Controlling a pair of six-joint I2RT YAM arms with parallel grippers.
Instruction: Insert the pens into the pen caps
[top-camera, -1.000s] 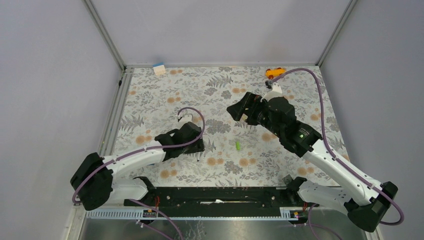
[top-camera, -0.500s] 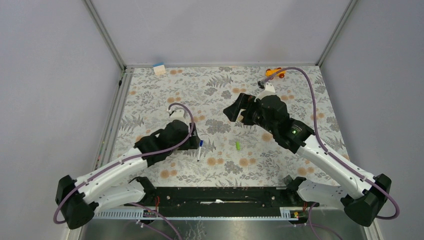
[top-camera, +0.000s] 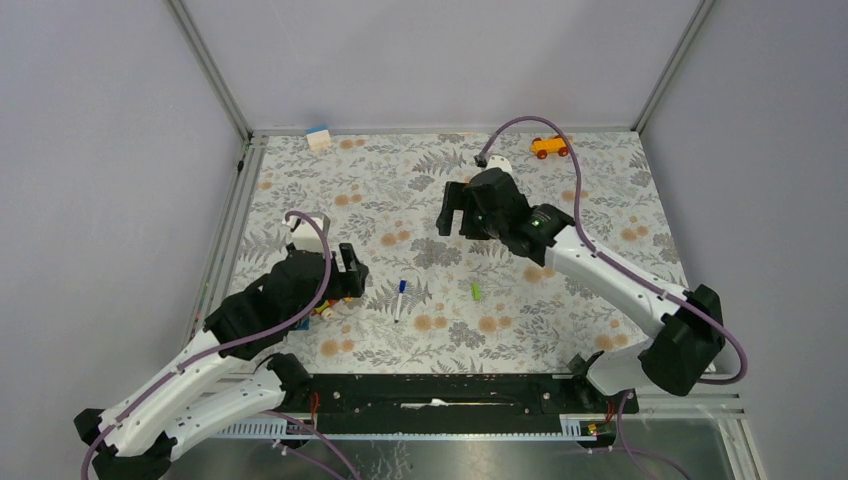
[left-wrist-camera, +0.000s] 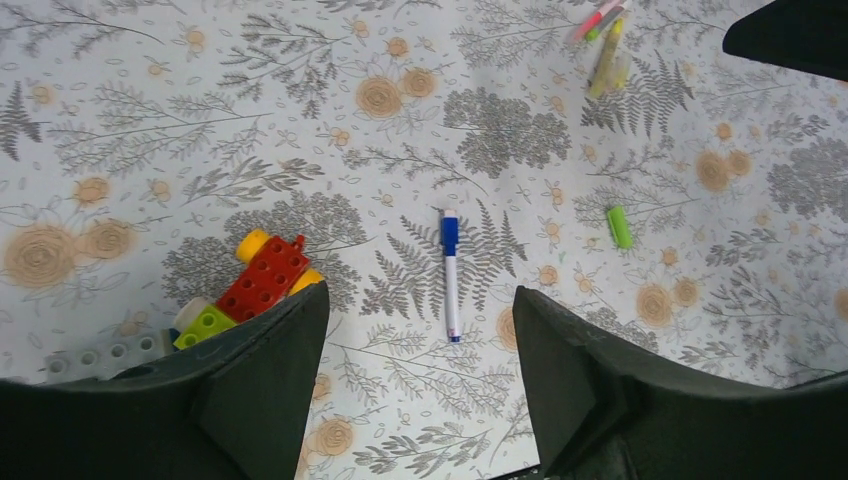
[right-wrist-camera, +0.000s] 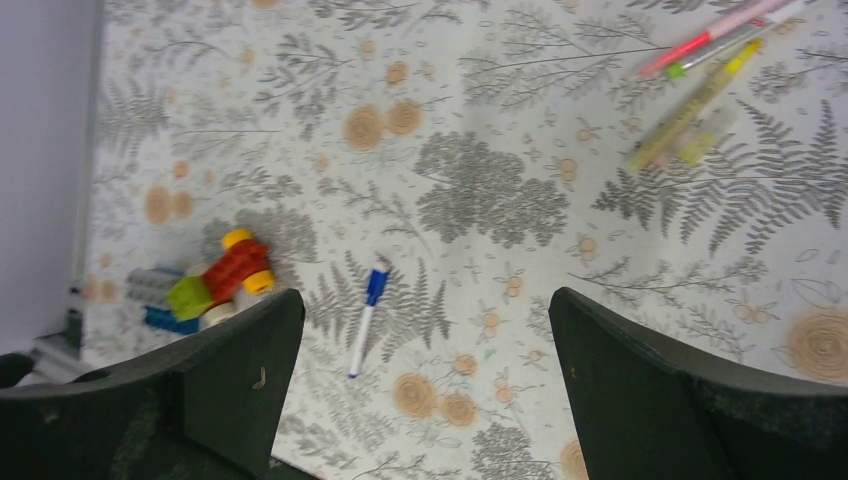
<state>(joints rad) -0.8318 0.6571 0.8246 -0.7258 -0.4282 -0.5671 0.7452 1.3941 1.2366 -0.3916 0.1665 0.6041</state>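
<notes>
Jaws of the left arm (top-camera: 285, 292) stand wide and empty, hovering over the counter (top-camera: 420, 180) just left of the white pen (left-wrist-camera: 451, 275). That pen lies flat on the floral counter, its dark blue end pointing away from the arm bases. Toy bricks (left-wrist-camera: 262, 280) sit left of the white pen, apart from it. A lime-green cap (left-wrist-camera: 620, 226) lies right of the white pen, well apart and a little farther off. Beyond the white pen, to its right, a pink pen (left-wrist-camera: 597, 18) and a pale yellow pen (left-wrist-camera: 608, 60) lie close together. Jaws of the right arm (top-camera: 600, 265) hang wide, holding nothing, beyond the white pen. An orange toy car (top-camera: 549, 147) sits farthest from the white pen, to its right.
</notes>
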